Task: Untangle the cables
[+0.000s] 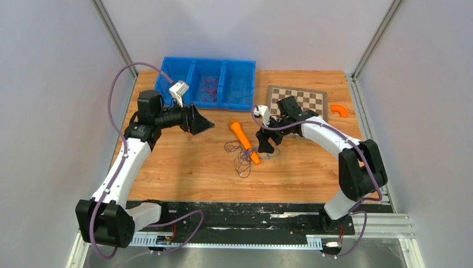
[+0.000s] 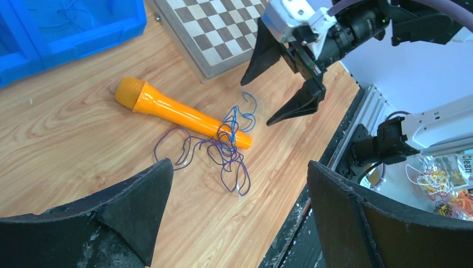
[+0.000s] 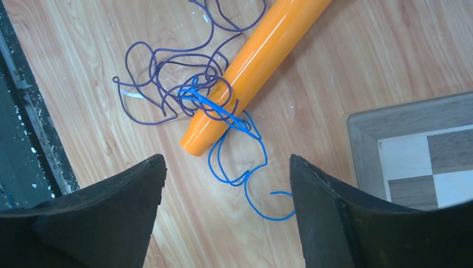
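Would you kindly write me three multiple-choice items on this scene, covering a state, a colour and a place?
1. How is the right gripper?
A. shut on a cable
B. open, holding nothing
C. shut and empty

2. What colour are the cables in the middle compartment of the blue bin?
A. red
B. green
C. yellow

3. Where does the blue and purple cable tangle lie?
A. in the blue bin
B. in the right gripper
C. across the narrow end of the orange toy microphone

Answers:
1 B: its jaws stand wide apart with nothing gripped.
2 A: thin red cables show there in the top view.
3 C: both wrist views show the wires draped over the handle end.
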Available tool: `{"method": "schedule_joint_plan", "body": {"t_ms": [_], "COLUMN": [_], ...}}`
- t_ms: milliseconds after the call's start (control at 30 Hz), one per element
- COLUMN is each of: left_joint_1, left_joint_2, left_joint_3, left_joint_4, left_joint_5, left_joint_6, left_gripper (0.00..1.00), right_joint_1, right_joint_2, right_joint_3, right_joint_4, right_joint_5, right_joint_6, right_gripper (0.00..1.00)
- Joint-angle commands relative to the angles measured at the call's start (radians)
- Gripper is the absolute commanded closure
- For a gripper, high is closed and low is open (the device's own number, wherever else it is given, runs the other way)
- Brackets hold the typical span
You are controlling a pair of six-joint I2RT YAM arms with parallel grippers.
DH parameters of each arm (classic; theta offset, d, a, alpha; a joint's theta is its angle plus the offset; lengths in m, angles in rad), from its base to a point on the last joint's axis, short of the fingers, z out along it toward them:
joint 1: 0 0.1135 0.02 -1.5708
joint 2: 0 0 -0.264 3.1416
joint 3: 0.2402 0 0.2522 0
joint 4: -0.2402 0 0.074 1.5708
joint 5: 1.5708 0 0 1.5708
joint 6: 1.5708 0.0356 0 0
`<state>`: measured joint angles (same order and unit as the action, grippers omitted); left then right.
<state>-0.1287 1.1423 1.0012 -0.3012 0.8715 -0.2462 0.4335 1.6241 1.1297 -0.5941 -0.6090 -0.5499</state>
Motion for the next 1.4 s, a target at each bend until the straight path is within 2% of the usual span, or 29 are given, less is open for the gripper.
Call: {"method": "schedule_joint_plan", "body": {"t_ms": [0, 133, 200, 233, 333, 533, 700, 800, 967, 1167, 1367], "left_joint_1": [0.003, 0.004, 0.004, 0.003, 0.003, 0.006, 0.007, -0.005, -0.103, -0.215, -0.351], "left_joint_2": [-0.021, -0.024, -0.024, -0.023, -0.024, -0.045, -0.076, -0.117, -0.151, -0.040, 0.070], "left_joint_3": [-0.004, -0.006, -0.010, -0.009, -0.001, -0.015, -0.040, -0.117, -0.233, -0.253, -0.276], "left_joint_4": [0.034, 0.037, 0.037, 0.036, 0.013, -0.008, -0.014, -0.014, 0.030, 0.121, 0.152], "left_joint_5": [0.034, 0.033, 0.031, 0.030, 0.023, 0.018, 0.060, 0.077, 0.044, 0.004, -0.025], "left_joint_6": [-0.020, -0.023, -0.022, -0.021, -0.007, 0.021, 0.069, 0.147, 0.232, 0.297, 0.453], "left_gripper": [0.02, 0.00, 0.00, 0.00, 0.00, 0.00, 0.00, 0.00, 0.00, 0.02, 0.04], "right_joint_1": [0.001, 0.001, 0.001, 0.000, 0.001, 0.006, 0.011, 0.015, 0.027, 0.050, 0.060], "right_joint_2": [0.068, 0.159, 0.204, 0.221, 0.238, 0.108, -0.030, -0.105, -0.170, -0.210, -0.225], "right_joint_3": [0.039, 0.066, 0.086, 0.093, 0.105, 0.081, 0.103, 0.123, 0.121, 0.124, 0.151], "right_joint_4": [0.022, 0.022, 0.022, 0.023, 0.017, -0.034, -0.072, -0.074, -0.075, -0.081, -0.082], "right_joint_5": [0.013, -0.008, -0.013, -0.018, -0.045, -0.162, -0.233, -0.277, -0.314, -0.320, -0.333], "right_joint_6": [-0.033, -0.073, -0.087, -0.093, -0.097, -0.132, -0.081, -0.034, 0.006, 0.017, 0.056], "right_gripper": [0.19, 0.20, 0.25, 0.30, 0.54, 0.99, 1.00, 1.00, 1.00, 1.00, 1.00]}}
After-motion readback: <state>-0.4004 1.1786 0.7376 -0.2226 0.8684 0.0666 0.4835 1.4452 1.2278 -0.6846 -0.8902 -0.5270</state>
